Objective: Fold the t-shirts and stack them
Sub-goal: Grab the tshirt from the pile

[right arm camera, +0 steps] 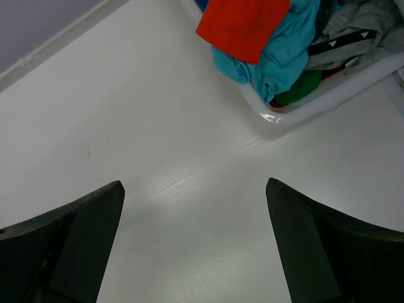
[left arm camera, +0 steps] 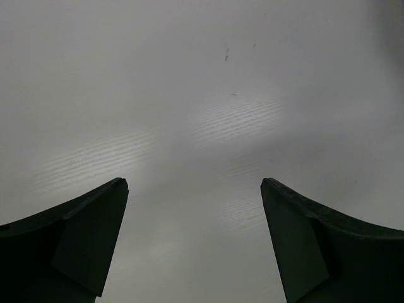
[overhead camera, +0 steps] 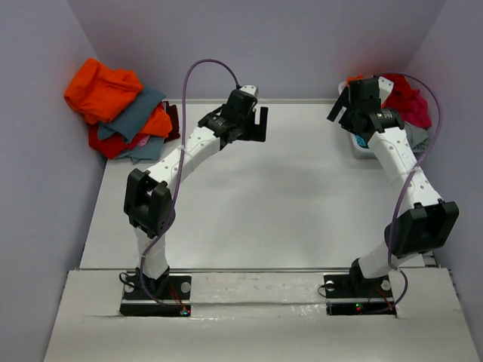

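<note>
A heap of t-shirts (overhead camera: pixel 121 109), bright orange, slate-grey and red, lies at the back left corner of the table. More t-shirts fill the white basket (overhead camera: pixel 361 148) at the back right: an orange-red one (right arm camera: pixel 243 25) on top, a turquoise one (right arm camera: pixel 278 57) under it, and a crimson one (overhead camera: pixel 407 102) spilling over the far side. My left gripper (overhead camera: pixel 255 127) (left arm camera: pixel 194 183) hovers open over bare table near the back middle, holding nothing. My right gripper (overhead camera: pixel 346 109) (right arm camera: pixel 194 183) is open and empty just left of the basket.
The basket rim (right arm camera: pixel 328 98) shows at the upper right of the right wrist view, with a grey garment (right arm camera: pixel 353 31) and a green one (right arm camera: pixel 303 85) inside. Lilac walls close in the back and both sides. Both arm bases stand at the near edge.
</note>
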{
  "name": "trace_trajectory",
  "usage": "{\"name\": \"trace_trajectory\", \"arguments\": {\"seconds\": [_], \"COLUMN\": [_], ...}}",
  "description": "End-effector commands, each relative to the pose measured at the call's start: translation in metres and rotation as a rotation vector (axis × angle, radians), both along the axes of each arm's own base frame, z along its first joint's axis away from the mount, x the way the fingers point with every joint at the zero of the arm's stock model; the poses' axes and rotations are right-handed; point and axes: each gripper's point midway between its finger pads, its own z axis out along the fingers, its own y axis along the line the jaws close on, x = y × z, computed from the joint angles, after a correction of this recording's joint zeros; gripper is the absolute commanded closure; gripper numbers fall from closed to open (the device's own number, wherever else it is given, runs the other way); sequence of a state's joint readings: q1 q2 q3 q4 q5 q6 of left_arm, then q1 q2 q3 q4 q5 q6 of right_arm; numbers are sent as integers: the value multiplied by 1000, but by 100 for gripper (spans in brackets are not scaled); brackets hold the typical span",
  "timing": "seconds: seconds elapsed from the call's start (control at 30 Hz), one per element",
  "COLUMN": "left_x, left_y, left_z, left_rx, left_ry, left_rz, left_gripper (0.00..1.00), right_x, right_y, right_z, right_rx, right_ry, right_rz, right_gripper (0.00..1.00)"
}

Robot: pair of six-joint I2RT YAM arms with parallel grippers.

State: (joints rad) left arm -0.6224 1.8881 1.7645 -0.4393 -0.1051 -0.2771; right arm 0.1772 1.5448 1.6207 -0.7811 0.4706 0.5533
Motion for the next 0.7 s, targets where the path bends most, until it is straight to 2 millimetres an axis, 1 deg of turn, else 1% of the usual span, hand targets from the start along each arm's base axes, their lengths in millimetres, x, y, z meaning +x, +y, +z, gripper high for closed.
{"name": "trace_trajectory", "arguments": {"seconds": [0.0,0.03,0.07,0.1,0.13,0.17,0.2,0.23,0.3,0.33,0.37,0.4,0.43,0.47,0.5,0.53,0.57,0.63,0.67], "left_x": [7,10,12,15,17,20,23,24,25,28,30,35,35,39,39,47,48,51,56], "left_y": [-10,-14,-15,-12,-15,-18,-19,-22,-26,-23,-24,-19,-19,-14,-15,-5,-7,-5,-1], "left_z": [38,45,46,46,42,50,46,54,54,56,58,57,58,58,57,57,58,59,58], "left_rx": [-52,-66,-70,-72,-77,-93,-99,-120,-132,-137,-137,-137,-140,-146,-151,-164,-188,-214,-223], "left_ry": [-72,-79,-77,-69,-56,-66,-47,-56,-53,-57,-63,-64,-64,-64,-59,-55,-41,-26,-22], "left_rz": [-11,-13,-12,-2,3,0,-5,-9,-19,-14,-14,0,0,10,8,31,15,10,22], "left_gripper": [1,1,1,1,1,1,1,1,1,1,1,1,1,1,1,1,1,1,1], "right_x": [20,26,28,31,34,36,43,47,52,59,66,70,73,81,85,98,101,112,121], "right_y": [0,3,4,-1,-13,-21,-29,-47,-54,-55,-57,-62,-63,-68,-67,-77,-75,-76,-81], "right_z": [28,27,28,26,23,25,11,6,0,10,5,12,7,4,1,2,0,2,2], "right_rx": [18,20,25,24,23,32,46,65,81,77,60,53,48,48,54,80,89,86,82], "right_ry": [-59,-58,-64,-64,-62,-60,-23,-10,23,0,7,-12,-3,-4,7,-6,8,-3,-13], "right_rz": [36,46,51,39,9,-12,-34,-77,-85,-85,-83,-89,-91,-100,-100,-119,-113,-108,-116], "right_gripper": [0,0,0,0,0,0,0,0,0,0,0,0,0,0,0,0,0,0,0]}}
